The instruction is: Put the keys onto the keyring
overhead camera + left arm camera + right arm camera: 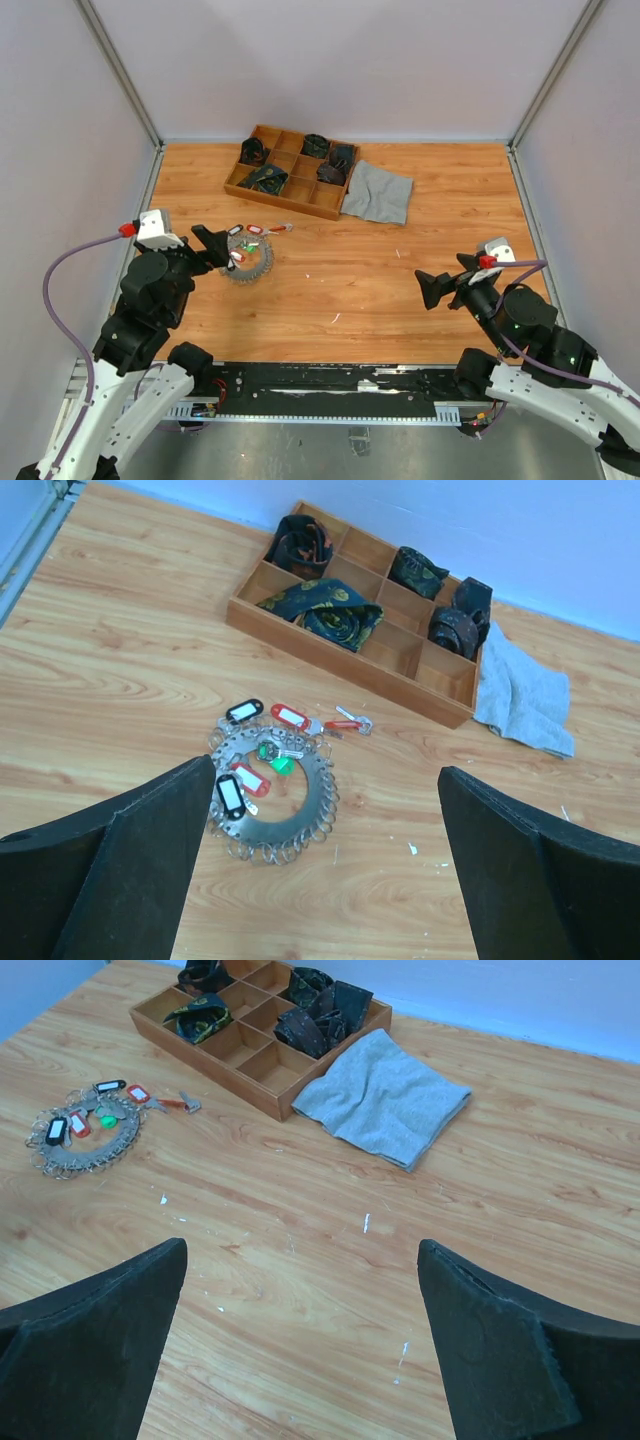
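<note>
A wooden compartment tray [283, 202] holds dark rolled fabrics [317, 146] in several cells — a crumpled grey cloth [379, 192] lies against the tray's right end, with white scraps [335, 319] on the tabletop [400, 290] nearer than the tray.

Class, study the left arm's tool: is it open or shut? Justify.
Open. On the left tool, the fingers stand wide apart, gripping nothing; the keyring lies on the table beyond them.
</note>
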